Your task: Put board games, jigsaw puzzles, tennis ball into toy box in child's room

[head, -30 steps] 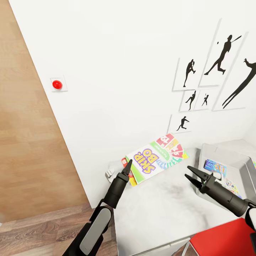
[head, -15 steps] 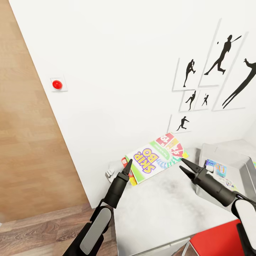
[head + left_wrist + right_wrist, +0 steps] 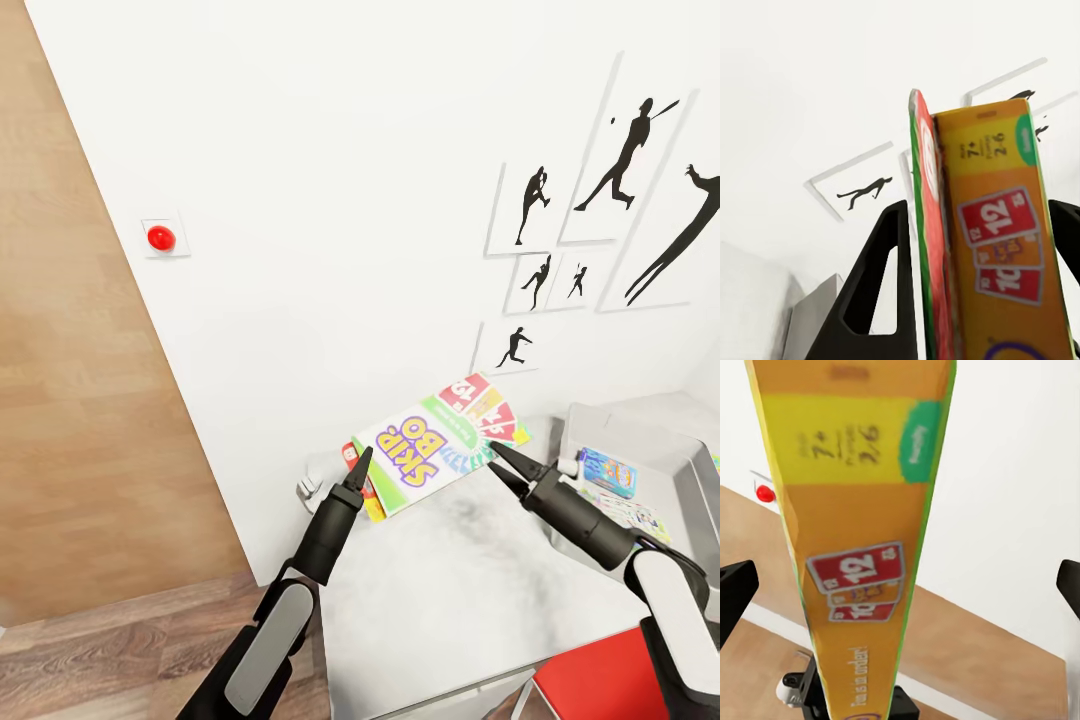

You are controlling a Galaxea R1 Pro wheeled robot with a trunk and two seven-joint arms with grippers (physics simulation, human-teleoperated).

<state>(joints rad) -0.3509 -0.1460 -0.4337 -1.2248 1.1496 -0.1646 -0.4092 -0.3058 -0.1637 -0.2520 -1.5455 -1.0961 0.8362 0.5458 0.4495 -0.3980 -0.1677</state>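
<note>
Yellow-edged Skip-Bo box (image 3: 440, 440) hangs tilted above the pale table (image 3: 470, 590), its near edge pinched in the left gripper (image 3: 358, 470); the right gripper (image 3: 503, 462) gapes around its far edge beside the toy box (image 3: 690, 480).

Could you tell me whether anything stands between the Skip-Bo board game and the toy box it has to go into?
Nothing on the table does. The board game, held at one end by the left pincer, hangs beside the toy box. The open right pincer and its arm lie across the gap between them.

Red wall button (image 3: 160, 238), black baseball-player silhouette prints (image 3: 610, 200), red chair (image 3: 625, 680), wood-plank floor (image 3: 90, 640)
</note>
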